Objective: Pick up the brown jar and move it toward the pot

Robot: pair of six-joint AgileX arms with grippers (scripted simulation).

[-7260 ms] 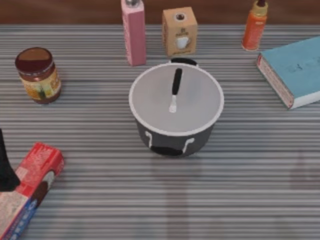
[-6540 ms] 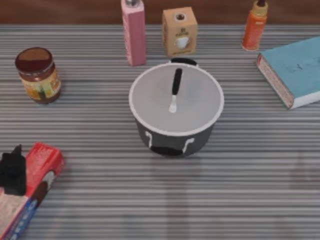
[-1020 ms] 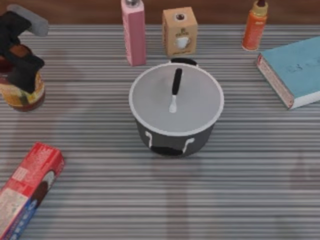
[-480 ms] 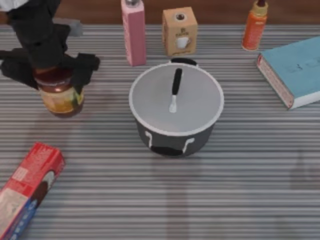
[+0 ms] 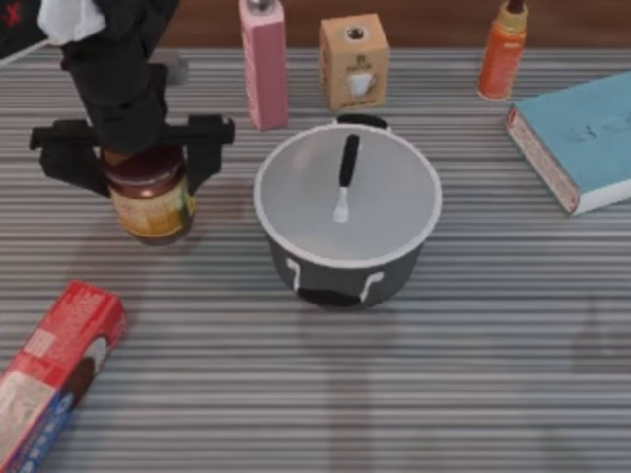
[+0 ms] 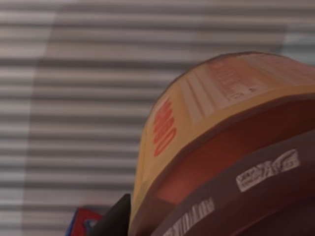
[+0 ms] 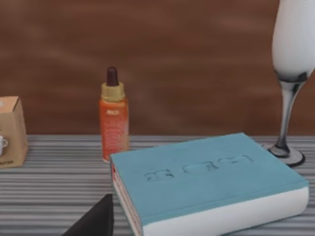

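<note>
Brown-lidded and full of dark contents, the brown jar (image 5: 150, 200) sits pinched at its top between the jaws of our left gripper (image 5: 128, 158), left of the pot (image 5: 347, 212) and apart from it. In the left wrist view its orange-yellow label (image 6: 197, 118) fills part of the right side. We see a red box (image 5: 49, 370) at the near left. Our right arm is out of the top view; its wrist camera shows a blue book (image 7: 206, 182) and an orange bottle (image 7: 114, 118).
</note>
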